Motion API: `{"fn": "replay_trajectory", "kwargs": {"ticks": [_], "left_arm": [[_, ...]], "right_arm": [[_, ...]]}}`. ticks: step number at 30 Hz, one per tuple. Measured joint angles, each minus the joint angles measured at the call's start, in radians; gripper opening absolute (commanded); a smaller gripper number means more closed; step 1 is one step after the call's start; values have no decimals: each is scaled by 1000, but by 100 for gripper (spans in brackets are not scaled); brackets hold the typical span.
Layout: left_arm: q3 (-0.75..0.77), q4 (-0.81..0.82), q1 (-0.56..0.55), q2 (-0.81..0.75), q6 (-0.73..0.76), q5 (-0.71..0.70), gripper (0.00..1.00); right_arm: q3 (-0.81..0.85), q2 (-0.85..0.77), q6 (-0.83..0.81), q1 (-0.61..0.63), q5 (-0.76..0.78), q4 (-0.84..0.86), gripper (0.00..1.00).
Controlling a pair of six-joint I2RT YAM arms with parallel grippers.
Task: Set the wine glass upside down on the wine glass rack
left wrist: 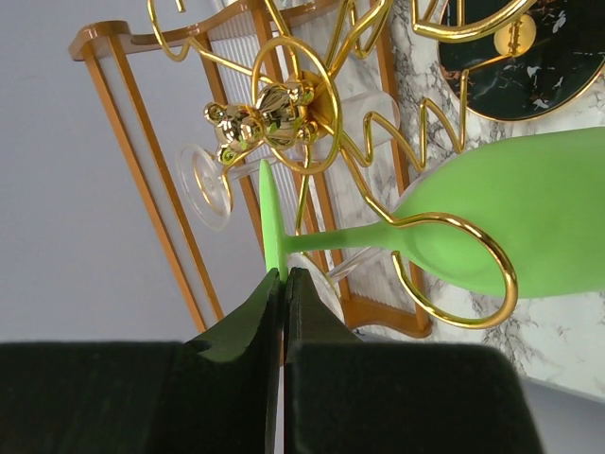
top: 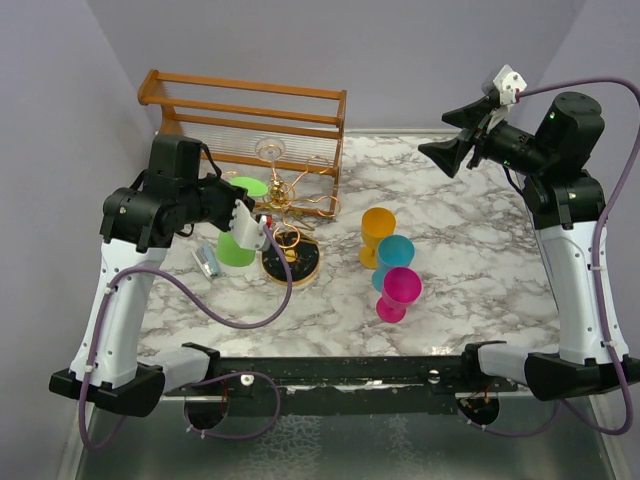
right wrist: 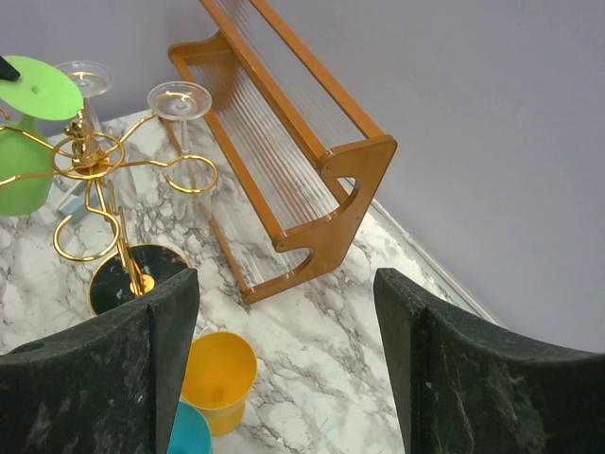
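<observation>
Marble table [top: 470,260]: green glass [left wrist: 529,218] hangs upside down, stem through a loop of the gold rack [top: 300,262], foot pinched in the closed left claw [left wrist: 284,279]. Right claw [right wrist: 285,282], fingers apart and empty, sits raised at far right.

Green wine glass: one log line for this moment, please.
left gripper shut on green wine glass foot | glass inverted, stem at wine glass rack loop | right gripper open, empty
</observation>
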Motion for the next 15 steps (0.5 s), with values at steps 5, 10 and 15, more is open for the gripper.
{"fn": "replay_trajectory", "kwargs": {"ticks": [5,10,15], "left_arm": [[-7,-13,-4,0,4,10,0],[-7,-41,-4,0,7,25,0],[-7,-61,-4,-4,7,36,0]], "right_arm": [[-4,0,0,0,0,0,75],[-10,-1,0,-6,0,0,75],[-13,-2,-1,-6,0,0,75]]}}
